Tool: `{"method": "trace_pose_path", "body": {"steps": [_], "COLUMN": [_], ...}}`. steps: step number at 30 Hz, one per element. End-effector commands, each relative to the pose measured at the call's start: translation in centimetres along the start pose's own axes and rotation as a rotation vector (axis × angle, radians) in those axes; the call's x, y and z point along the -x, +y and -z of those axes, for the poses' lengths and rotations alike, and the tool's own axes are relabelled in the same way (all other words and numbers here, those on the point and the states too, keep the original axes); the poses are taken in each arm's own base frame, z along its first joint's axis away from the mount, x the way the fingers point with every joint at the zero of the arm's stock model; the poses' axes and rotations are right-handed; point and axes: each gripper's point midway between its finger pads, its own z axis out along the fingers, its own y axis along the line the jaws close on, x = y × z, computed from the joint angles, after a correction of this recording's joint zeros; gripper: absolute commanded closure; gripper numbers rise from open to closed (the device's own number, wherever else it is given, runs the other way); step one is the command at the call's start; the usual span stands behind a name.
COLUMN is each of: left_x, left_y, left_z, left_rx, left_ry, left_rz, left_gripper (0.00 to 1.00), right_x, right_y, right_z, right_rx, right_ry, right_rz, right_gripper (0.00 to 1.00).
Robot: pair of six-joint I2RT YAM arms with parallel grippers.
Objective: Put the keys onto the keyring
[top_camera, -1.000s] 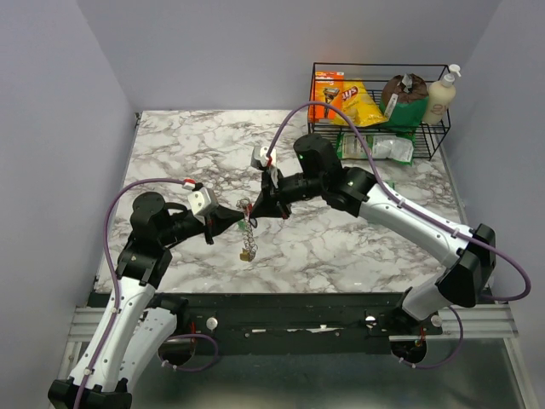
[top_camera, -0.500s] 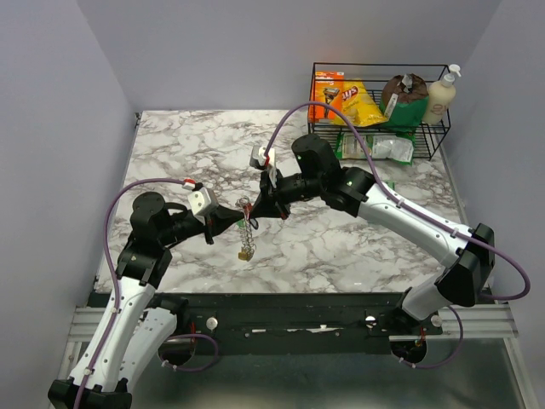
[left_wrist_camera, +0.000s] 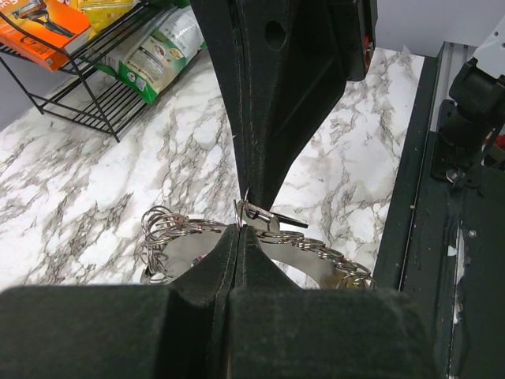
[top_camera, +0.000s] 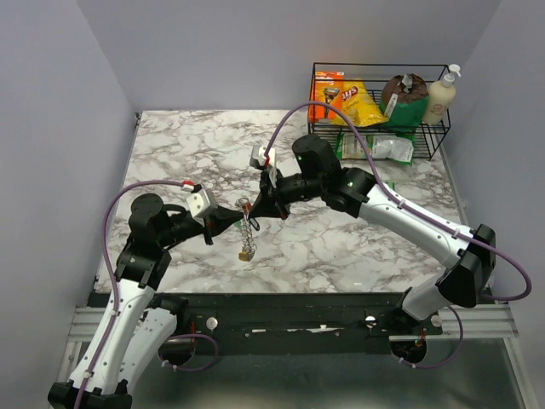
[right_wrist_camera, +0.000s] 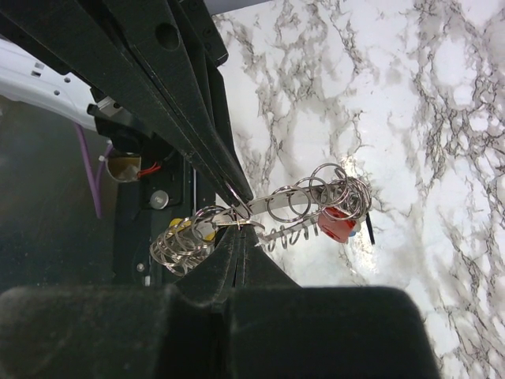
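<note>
The keyring (top_camera: 247,223) is a silvery band strung with several small wire rings, and it hangs above the marble between both arms. A small yellow-gold piece (top_camera: 245,254) dangles at its low end. My left gripper (top_camera: 238,210) comes in from the left and is shut on the band (left_wrist_camera: 183,235). My right gripper (top_camera: 254,207) meets it tip to tip from the right, shut on a thin ring wire (right_wrist_camera: 237,224) of the keyring. One of the keys, with a red head (right_wrist_camera: 338,223), hangs on the far rings. A flat metal key blade (left_wrist_camera: 267,219) shows just past my left gripper (left_wrist_camera: 241,227).
A black wire basket (top_camera: 380,109) at the back right holds snack bags, a brown bag and a soap bottle. The marble table (top_camera: 170,153) has grey walls on both sides. The black base rail (top_camera: 281,302) runs along the near edge.
Both arms have shifted only slightly. The hanging part of the keyring has swung a little. Both grips stay shut.
</note>
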Motion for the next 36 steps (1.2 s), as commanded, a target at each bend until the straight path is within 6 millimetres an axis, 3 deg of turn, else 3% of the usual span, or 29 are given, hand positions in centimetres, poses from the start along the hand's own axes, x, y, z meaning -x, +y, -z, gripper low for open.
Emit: {"method": "trace_pose_path", "body": {"steps": [1,18,23,26,36], "left_x": [1.7,2.3,2.4,2.4,1.8], "left_y": [-1.5,-2.1,-2.1,-2.0,-0.7], "left_z": [0.3,0.3,0.3,0.3,0.2], "left_rx": [-0.062,-0.094,-0.094,-0.088,-0.025], "left_ry": [-0.056,-0.084,-0.087,-0.086,-0.046], "left_rz": [-0.077,-0.090,-0.090,-0.089,-0.074], "left_gripper": [1.00,1.00,1.00,1.00,1.00], "right_x": [1.2,-0.1,0.1,0.4,1.4], "right_y": [-1.1,-0.6,-0.6,-0.3,0.6], "right_z": [0.3,-0.3,0.9,1.6,3.2], "right_rx": [-0.081,-0.024,-0.069,-0.077,-0.091], "right_ry": [-0.039,-0.018,-0.036,-0.065,-0.106], "right_rz": [0.043,0.052,0.089,0.108,0.151], "right_gripper": [0.99,0.99,0.93,0.99,0.99]}}
